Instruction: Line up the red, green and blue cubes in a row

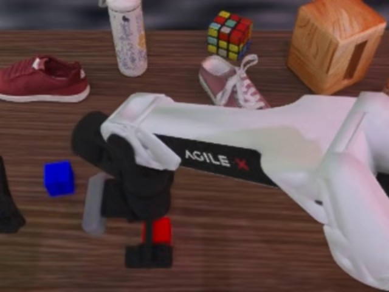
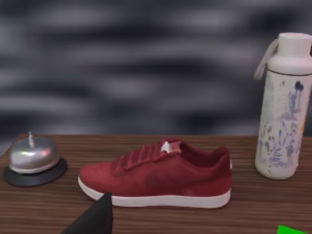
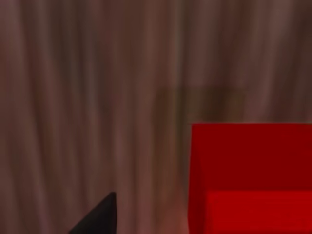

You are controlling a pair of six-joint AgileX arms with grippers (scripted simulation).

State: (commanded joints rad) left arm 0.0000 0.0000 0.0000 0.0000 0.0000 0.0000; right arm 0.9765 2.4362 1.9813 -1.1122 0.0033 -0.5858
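Observation:
The red cube (image 1: 160, 230) lies on the table near the front, left of centre. My right gripper (image 1: 152, 242) hangs over it, open. In the right wrist view the red cube (image 3: 251, 178) fills the lower corner, and one dark fingertip (image 3: 100, 217) stands apart from it with bare table between. The blue cube (image 1: 59, 178) sits alone towards the left. The green cube shows only as a corner (image 2: 292, 230) in the left wrist view; the right arm hides it from above. My left gripper (image 1: 7, 210) is parked at the left edge, open.
Along the back stand a dark red shoe (image 1: 42, 79), a white bottle (image 1: 127, 36), a pink sneaker (image 1: 234, 85), a multicoloured puzzle cube (image 1: 230, 34) and a wood-grain box (image 1: 334, 42). A silver bell (image 2: 33, 158) shows in the left wrist view.

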